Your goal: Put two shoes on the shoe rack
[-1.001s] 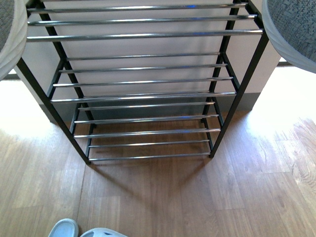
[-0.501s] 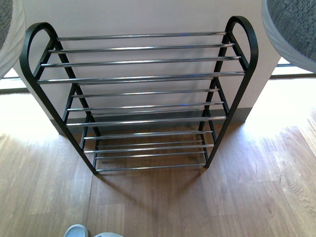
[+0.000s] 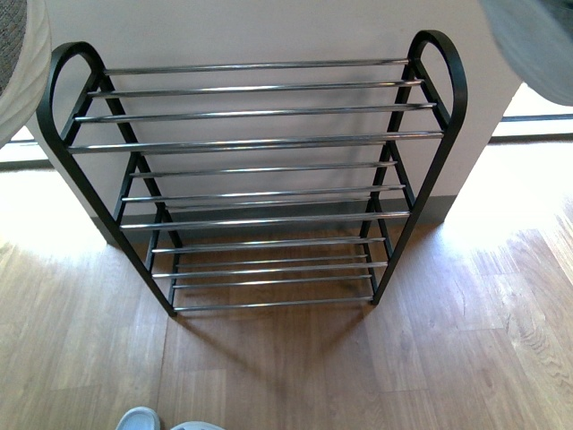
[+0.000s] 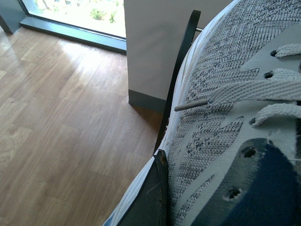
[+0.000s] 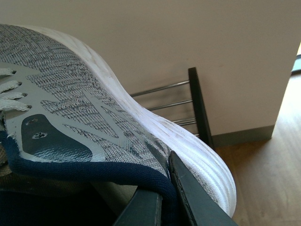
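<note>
The shoe rack [image 3: 255, 143], black side frames with chrome rods, stands against the wall in the middle of the front view. One grey sneaker [image 3: 20, 63] shows at the top left corner and the other [image 3: 537, 40], blurred, at the top right corner; both are in the air above the rack's sides. In the left wrist view my left gripper [image 4: 188, 197] is shut on a grey sneaker [image 4: 225, 108] beside the rack's side frame [image 4: 182, 70]. In the right wrist view my right gripper [image 5: 167, 188] is shut on the collar of the other grey sneaker [image 5: 84, 103]; the rack's end [image 5: 197, 103] lies behind it.
Two pale blue slides [image 3: 139, 419] lie on the wooden floor [image 3: 286, 358] at the bottom edge, in front of the rack. A pale wall with a grey skirting board is behind the rack. Bright windows show at both sides.
The view has drawn back, so the rack's rounded top now shows whole. In the last half second the right sneaker has moved up and out toward the corner, blurred.
</note>
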Available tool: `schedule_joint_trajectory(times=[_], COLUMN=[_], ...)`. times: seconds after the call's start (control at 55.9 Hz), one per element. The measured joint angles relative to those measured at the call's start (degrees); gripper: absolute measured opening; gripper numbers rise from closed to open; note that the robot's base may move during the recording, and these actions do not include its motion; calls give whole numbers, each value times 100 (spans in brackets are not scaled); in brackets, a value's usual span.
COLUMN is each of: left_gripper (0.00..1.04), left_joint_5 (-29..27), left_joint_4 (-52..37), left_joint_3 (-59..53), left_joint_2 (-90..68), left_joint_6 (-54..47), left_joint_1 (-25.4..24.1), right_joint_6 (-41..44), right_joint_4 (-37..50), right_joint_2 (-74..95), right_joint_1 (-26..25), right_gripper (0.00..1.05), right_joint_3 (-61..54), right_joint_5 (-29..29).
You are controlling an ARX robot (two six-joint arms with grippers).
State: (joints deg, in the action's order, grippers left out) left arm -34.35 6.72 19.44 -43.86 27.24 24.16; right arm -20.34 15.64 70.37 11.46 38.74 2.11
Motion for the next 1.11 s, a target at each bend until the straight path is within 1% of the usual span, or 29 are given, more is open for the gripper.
schedule_joint_trajectory(times=[0.036, 0.107, 0.232, 0.286, 0.393, 0.697, 0.858, 1.019, 1.109], left_gripper=[2, 2, 2, 2, 2, 2, 2, 2, 2], left_joint_5=[0, -9, -7, -7, -7, -7, -4, -7, -7], left_joint_4=[0, 0, 0, 0, 0, 0, 0, 0, 0], left_joint_3=[0, 0, 0, 0, 0, 0, 0, 0, 0], left_joint_2=[0, 0, 0, 0, 0, 0, 0, 0, 0], left_joint_6=[0, 0, 0, 0, 0, 0, 0, 0, 0], left_joint_1=[0, 0, 0, 0, 0, 0, 0, 0, 0], right_joint_6=[-201, -599, -1108, -1373, -1799, -2769, -3091, -3414, -3453], right_joint_4=[-131, -396, -850, -1147, -1613, -2382, -2734, -3163, -3303], right_joint_2=[352, 933, 1740, 2225, 2868, 3630, 3958, 4315, 4548], right_joint_1=[291, 636, 920, 1029, 1106, 1080, 1025, 1014, 984], right_gripper=[1, 1, 1, 1, 1, 1, 1, 1, 1], right_joint_3=[361, 922, 1624, 2020, 2507, 3158, 3571, 4072, 4341], right_joint_5=[-291, -693, -1139, -1478, -1921, -2754, -2820, -2706, -2649])
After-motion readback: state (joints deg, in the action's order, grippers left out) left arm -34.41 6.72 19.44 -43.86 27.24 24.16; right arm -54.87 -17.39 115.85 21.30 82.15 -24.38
